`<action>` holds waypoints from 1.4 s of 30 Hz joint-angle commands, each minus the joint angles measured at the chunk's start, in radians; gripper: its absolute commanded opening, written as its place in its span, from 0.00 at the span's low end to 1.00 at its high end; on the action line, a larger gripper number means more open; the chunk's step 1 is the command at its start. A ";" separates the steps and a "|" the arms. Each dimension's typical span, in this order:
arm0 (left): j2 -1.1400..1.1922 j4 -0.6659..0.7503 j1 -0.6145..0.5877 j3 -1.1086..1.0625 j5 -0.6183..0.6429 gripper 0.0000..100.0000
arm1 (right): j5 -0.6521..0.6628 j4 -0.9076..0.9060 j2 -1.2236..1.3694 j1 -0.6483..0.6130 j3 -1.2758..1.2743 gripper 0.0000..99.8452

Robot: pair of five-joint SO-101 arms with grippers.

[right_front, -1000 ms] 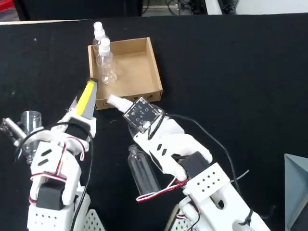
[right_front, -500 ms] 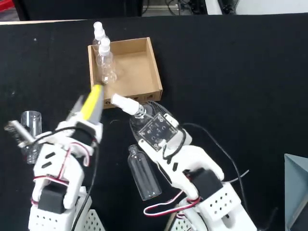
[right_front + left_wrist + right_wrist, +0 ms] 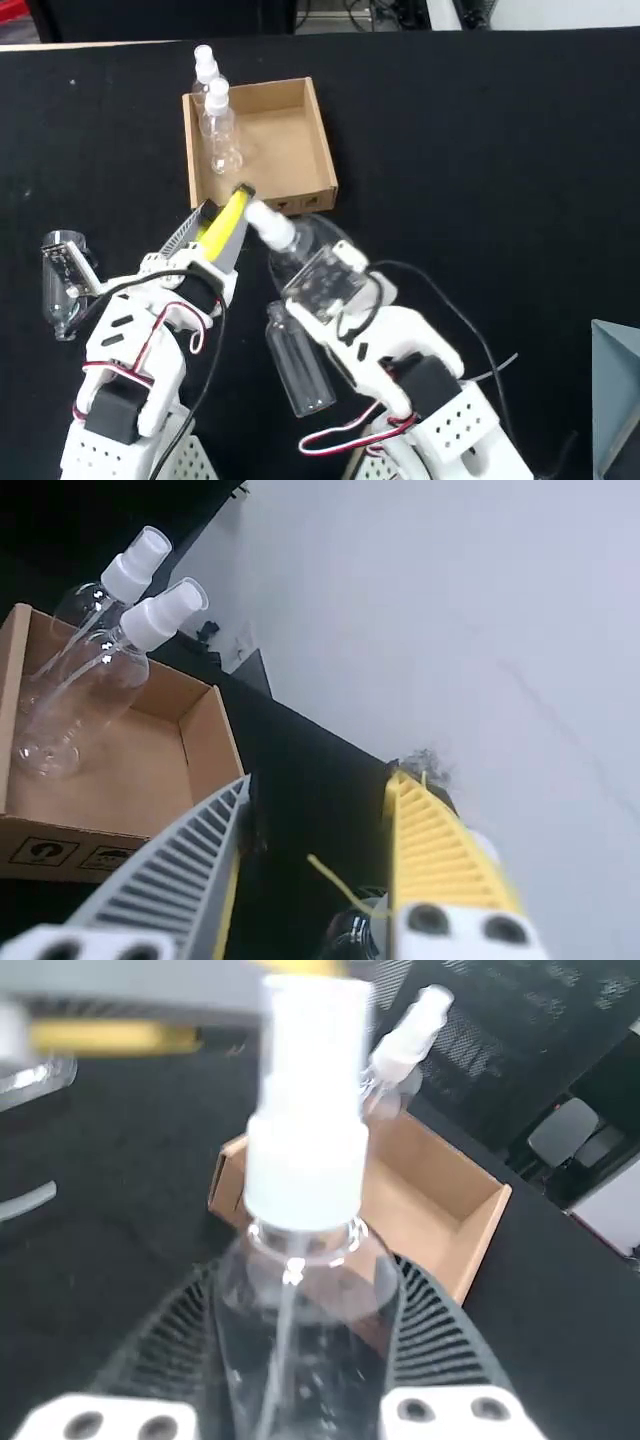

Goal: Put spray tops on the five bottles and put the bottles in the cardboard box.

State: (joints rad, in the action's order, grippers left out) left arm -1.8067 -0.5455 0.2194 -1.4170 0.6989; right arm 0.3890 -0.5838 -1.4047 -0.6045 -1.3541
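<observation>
My right gripper [image 3: 312, 262] [image 3: 300, 1278] is shut on a clear bottle [image 3: 303, 243] [image 3: 298, 1345] with a white spray top [image 3: 266, 224] [image 3: 306, 1130], held tilted just in front of the cardboard box [image 3: 322, 140] [image 3: 440, 1195] [image 3: 205, 745]. My left gripper [image 3: 223, 204] [image 3: 318, 785] stands open beside that spray top, its yellow finger [image 3: 228, 222] close to the top. Two capped bottles [image 3: 220, 128] [image 3: 100, 670] lean in the box's left side. An uncapped bottle [image 3: 296, 362] lies by the right arm's base. Another uncapped bottle [image 3: 58, 285] lies at the left.
The box stands at the back centre of the black table [image 3: 480, 150], and its right half holds nothing. A grey object [image 3: 615, 390] sits at the table's right edge. Open table stretches to the right of the box.
My left gripper has swung right, ending beside the held bottle's spray top. My right arm has shifted, tilting the bottle more upright. The uncapped bottle at the left shows more.
</observation>
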 commanded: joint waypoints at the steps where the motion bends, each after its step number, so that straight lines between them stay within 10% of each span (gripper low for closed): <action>1: -0.012 0.017 0.015 0.016 -0.043 0.19 | 0.023 0.031 -0.027 -0.029 0.012 0.09; 23: -0.012 -0.003 0.170 0.013 -0.163 0.19 | 0.023 0.075 -0.031 0.034 0.002 0.09; 42: -0.015 0.101 -0.016 0.015 -0.178 0.19 | 0.021 0.078 -0.035 0.034 -0.002 0.09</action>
State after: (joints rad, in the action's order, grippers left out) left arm -1.8067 -0.4887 0.2547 -1.4170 0.5439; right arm 0.3997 -0.5363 -1.4062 -0.5938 -1.3633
